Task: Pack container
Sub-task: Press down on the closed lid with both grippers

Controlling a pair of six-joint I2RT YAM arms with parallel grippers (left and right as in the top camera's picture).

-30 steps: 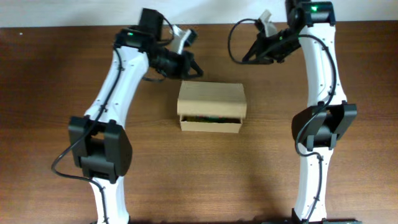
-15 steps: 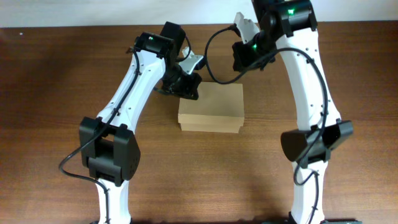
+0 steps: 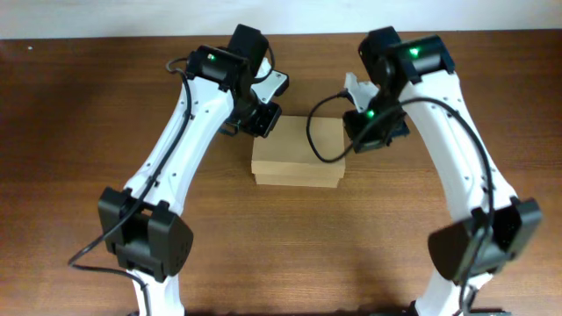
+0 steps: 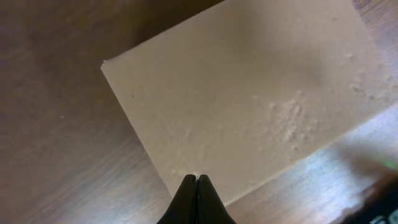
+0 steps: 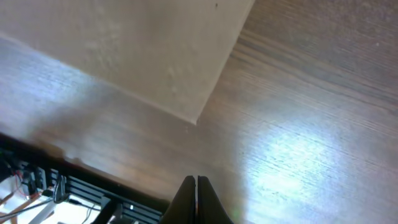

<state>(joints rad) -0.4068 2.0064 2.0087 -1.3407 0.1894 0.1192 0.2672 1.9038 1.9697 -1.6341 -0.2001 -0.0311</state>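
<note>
The left arm (image 3: 189, 140) reaches in from the box's left, its wrist hanging over the box's far left corner. The left gripper (image 4: 196, 183) is clenched, its two dark fingers pressed together with no gap and nothing between them. In the left wrist view the tips point down at the box's top, close to one edge. Whether they touch the cardboard cannot be told.

The box (image 3: 297, 149) sits on the wooden table (image 3: 79, 132), about midway between the two arms and nearer the table's far side. Its lid lies flat and closed, level with the walls, so the overhead view shows only a plain tan top and a thin strip of the near wall. What is inside is hidden. The left wrist view shows small dimples on the cardboard toward one end.

The right arm (image 3: 457, 132) bends in from the box's right, its wrist just beside the box's right edge. The right gripper (image 5: 196, 185) is likewise clenched and holds nothing. In the right wrist view its tips hang over bare wood, off the box, near one of its corners.
</note>
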